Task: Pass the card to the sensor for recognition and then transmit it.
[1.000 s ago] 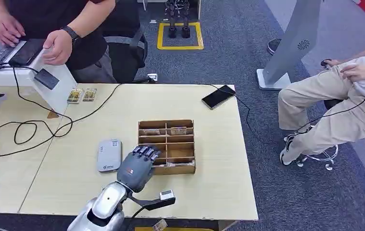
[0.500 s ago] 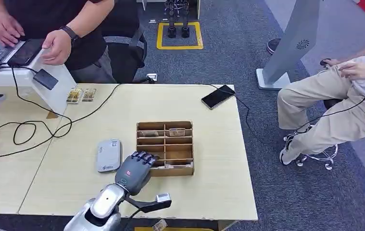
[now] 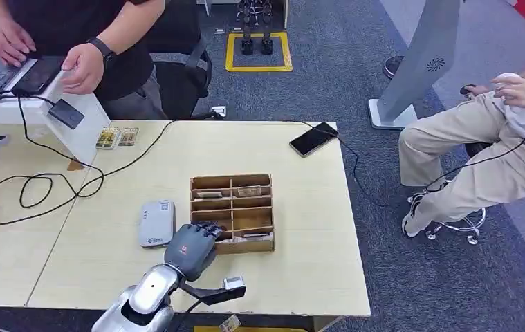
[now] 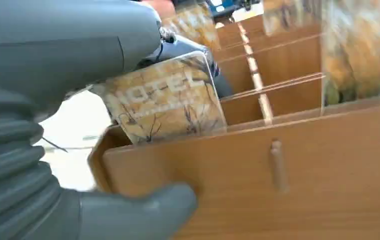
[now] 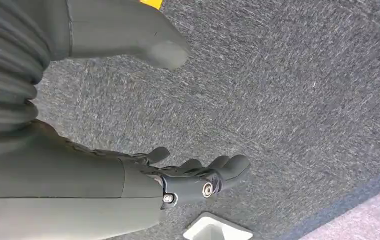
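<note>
A wooden divided box [image 3: 266, 243] stands mid-table, with cards [image 3: 249, 191] in its far compartments. My left hand [image 3: 191, 247] reaches into its near left corner. Close up, a patterned card marked HOTEL [image 4: 165, 102] stands tilted in the near compartment of the box [image 4: 298, 170]. The dark fingers [image 4: 190, 47] curl over it from behind, and the thumb [image 4: 147, 210] lies on the outside of the front wall. The grey card sensor [image 3: 157, 223] lies flat just left of the box. My right hand [image 5: 193, 175] hangs over the carpet, fingers loosely apart, holding nothing.
A person [image 3: 83, 66] works at a laptop behind the table's back left, beside a white stand [image 3: 79, 131] with cables [image 3: 38, 187]. Two more cards [image 3: 117, 136] lie beside it. A phone [image 3: 313, 138] lies at the back right. Another person [image 3: 481, 145] sits to the right.
My left hand has drawn back toward me by a little. The wooden box has slid slightly to the left with it.
</note>
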`<state>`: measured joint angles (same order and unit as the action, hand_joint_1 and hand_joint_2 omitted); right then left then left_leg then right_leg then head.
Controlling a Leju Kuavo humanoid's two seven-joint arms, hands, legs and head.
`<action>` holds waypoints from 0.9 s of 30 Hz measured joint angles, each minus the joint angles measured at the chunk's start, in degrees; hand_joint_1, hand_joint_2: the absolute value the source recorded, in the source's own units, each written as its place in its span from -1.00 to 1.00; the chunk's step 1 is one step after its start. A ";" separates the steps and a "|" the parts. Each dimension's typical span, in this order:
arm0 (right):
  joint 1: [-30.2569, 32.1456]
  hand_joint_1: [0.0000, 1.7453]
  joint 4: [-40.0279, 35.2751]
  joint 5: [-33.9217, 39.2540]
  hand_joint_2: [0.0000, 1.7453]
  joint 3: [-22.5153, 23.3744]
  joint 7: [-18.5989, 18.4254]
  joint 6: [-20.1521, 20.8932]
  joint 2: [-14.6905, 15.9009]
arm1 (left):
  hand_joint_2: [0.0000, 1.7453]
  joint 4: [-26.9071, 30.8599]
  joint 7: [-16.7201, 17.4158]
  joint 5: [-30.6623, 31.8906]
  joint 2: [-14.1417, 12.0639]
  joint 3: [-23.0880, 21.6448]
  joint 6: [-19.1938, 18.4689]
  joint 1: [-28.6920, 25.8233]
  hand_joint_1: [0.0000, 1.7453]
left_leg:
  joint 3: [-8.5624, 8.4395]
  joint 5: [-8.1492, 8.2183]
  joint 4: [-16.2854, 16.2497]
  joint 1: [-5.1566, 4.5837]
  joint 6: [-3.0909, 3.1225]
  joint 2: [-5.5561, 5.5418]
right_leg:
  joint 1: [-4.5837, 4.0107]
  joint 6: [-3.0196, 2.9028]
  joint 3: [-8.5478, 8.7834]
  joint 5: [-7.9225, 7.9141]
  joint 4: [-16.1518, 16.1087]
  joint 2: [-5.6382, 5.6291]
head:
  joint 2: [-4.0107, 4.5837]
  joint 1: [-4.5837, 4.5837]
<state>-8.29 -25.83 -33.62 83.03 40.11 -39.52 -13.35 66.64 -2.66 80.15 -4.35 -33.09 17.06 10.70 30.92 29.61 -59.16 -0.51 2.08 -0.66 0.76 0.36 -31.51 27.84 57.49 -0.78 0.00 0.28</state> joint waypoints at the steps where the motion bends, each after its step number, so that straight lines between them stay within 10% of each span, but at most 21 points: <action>1: 0.07 -1.00 0.00 0.20 1.00 -0.26 0.00 0.00 0.00 | 1.00 0.22 0.68 0.61 0.24 0.02 3.64 -0.63 -1.00 | 0.02 0.00 0.00 0.00 0.00 0.00 | 0.00 0.00 -0.02 0.00 0.00 -0.01 | 0.00 0.02; 7: 0.32 -1.00 0.07 1.71 1.00 -2.12 0.00 0.00 0.00 | 1.00 5.79 1.26 2.36 1.77 1.09 12.41 -3.49 -1.00 | 0.11 0.04 0.00 -0.01 0.03 -0.03 | 0.01 0.00 -0.08 0.02 0.00 0.01 | 0.00 0.02; 27: 0.41 -1.00 0.24 2.80 1.00 -3.45 0.00 0.00 0.04 | 1.00 7.21 0.39 3.06 2.23 2.95 12.85 -4.86 -1.00 | 0.11 0.03 0.00 0.00 0.03 -0.04 | 0.00 0.00 -0.09 0.02 0.00 0.01 | 0.00 0.00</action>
<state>-7.89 -25.59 -30.82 79.58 40.11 -39.52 -13.31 73.85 -2.27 83.21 -2.12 -30.14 29.90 5.83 31.04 29.64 -59.16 -0.52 2.10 -0.70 0.77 0.37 -31.60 27.85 57.48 -0.77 0.00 0.28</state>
